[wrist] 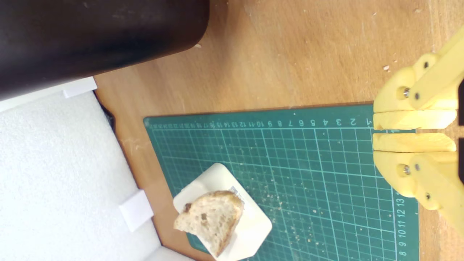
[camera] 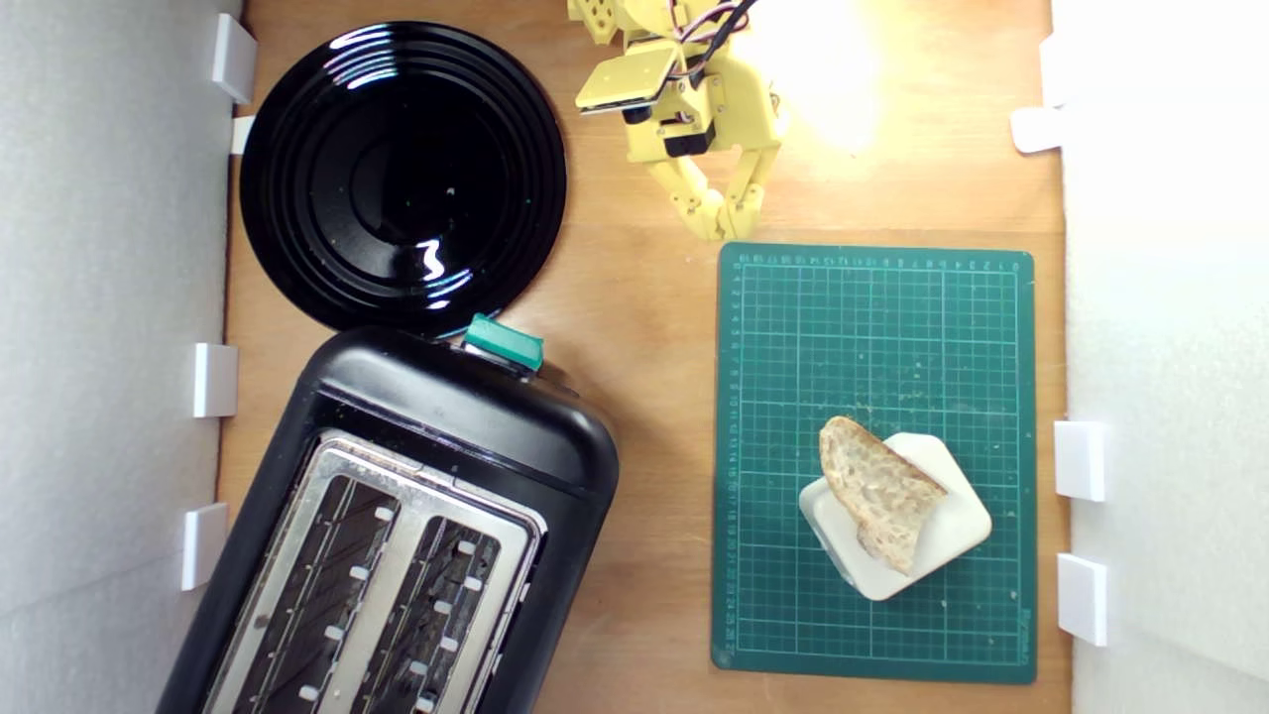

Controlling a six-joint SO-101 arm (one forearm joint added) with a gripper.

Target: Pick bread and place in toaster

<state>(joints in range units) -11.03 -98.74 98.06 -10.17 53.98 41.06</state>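
Observation:
The bread [camera: 880, 491], a half-slice with pale holey crumb and brown crust, lies on a cream-white rounded square block [camera: 947, 535] on the green cutting mat [camera: 872, 327]. The wrist view shows the bread [wrist: 212, 217] on that block [wrist: 250, 226] too. The black toaster [camera: 416, 526] with silver top, two bare slots and teal lever [camera: 504, 342] stands at the exterior view's lower left. My yellow gripper [camera: 717, 226] hovers just beyond the mat's far edge, well away from the bread. Its fingers [wrist: 413, 119] lie together, shut, with nothing held.
A round glossy black plate [camera: 402, 178] sits behind the toaster. White foam walls with small white clips [camera: 1079, 459] border the wooden table [camera: 644, 347] on both sides. Crumbs dot the mat.

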